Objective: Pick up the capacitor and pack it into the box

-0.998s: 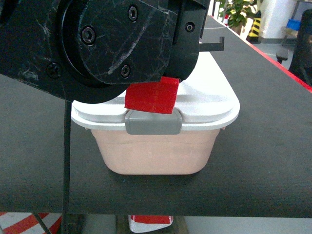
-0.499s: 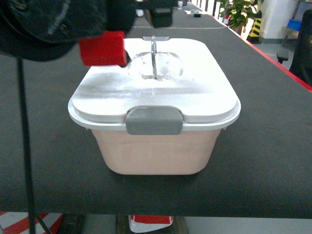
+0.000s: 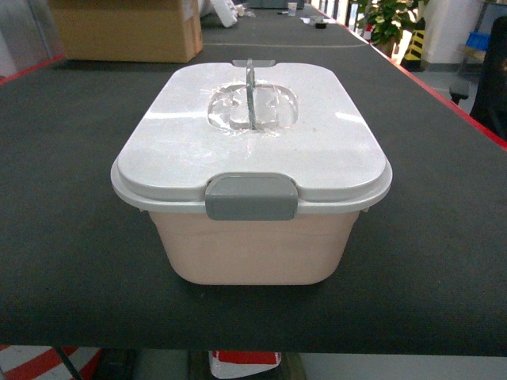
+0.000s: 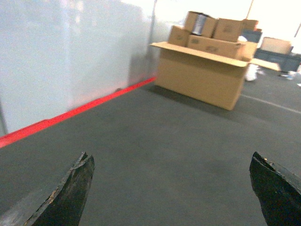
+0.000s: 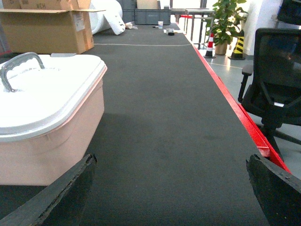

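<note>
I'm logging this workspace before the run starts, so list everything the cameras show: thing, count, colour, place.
box: one, pale pink, centre of the table, lid on
lid: one, white, closed on the box
latch: one seen, grey, front edge of the lid
handle: one, grey, upright on top of the lid
table: one, dark grey with a red edge
cardboard cartons: several, brown, far end of the table
office chair: one, black, right of the table
potted plant: one, green, far right
left tool: black, open, empty
right tool: black, open, empty
</note>
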You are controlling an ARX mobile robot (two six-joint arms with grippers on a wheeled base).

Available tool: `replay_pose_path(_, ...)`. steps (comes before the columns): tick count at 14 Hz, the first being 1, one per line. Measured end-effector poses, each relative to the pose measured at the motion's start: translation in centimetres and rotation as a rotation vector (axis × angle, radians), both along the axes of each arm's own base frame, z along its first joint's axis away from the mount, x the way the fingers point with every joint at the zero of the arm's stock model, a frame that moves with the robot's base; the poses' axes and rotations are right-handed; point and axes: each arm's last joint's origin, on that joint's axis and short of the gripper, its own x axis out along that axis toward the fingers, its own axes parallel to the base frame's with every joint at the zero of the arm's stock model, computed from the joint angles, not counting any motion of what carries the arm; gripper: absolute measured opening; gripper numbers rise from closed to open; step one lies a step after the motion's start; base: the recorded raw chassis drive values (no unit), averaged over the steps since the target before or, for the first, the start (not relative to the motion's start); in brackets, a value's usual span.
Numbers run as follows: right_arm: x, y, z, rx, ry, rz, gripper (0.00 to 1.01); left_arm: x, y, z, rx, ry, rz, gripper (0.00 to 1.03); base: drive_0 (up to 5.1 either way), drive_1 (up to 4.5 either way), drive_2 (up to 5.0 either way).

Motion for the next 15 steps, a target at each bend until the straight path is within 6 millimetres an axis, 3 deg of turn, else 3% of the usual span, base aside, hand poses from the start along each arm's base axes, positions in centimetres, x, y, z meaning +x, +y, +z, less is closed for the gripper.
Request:
replay_pose_path(1,0.0,0.0,0.0,0.000,0.000,-0.001,0.98,-2.1,2.8,-1.0,0.001,0.031,0.072,0.98,0.0,0.00,0.0)
replay_pose_path(2,0.0,0.0,0.0,0.000,-0.001,0.002,0.98,-2.3,3.2,-1.2,-0.001,0.038,0.085,0.98,0.0,0.00,0.0)
replay_pose_path(4,0.0,0.0,0.0,0.000,0.000,0.000,0.98,-2.1,2.0,-1.5,0.003,0.052,0.025,0.98,0.0,0.00,0.0)
replay_pose_path(6,0.0,0.0,0.0,0.000,0.000,0.000,0.98,-2.1,2.2,-1.5,0.013,0.070,-0.004,0.96,0.0,0.00,0.0)
replay_pose_path(10,0.0,0.0,0.0,0.000,0.000,-0.001,0.98,-2.9,2.8,-1.8,0.064,0.111,-0.158,0.85,0.0,0.00,0.0)
replay_pose_path(12,0.0,0.0,0.0,0.000,0.000,0.000,0.98,-4.2,2.8,-2.4,0.092,0.118,-0.262,0.76,0.0,0.00,0.0)
replay_pose_path(14,0.0,0.0,0.0,0.000,0.000,0.000,0.98,-7.2,2.2,-3.7,0.133,0.113,-0.411,0.53,0.0,0.00,0.0)
replay_pose_path(15,0.0,0.0,0.0,0.000,0.000,0.000,0.98,-11.4,2.1,-5.9,0.137,0.135,-0.424,0.12,0.0,0.00,0.0)
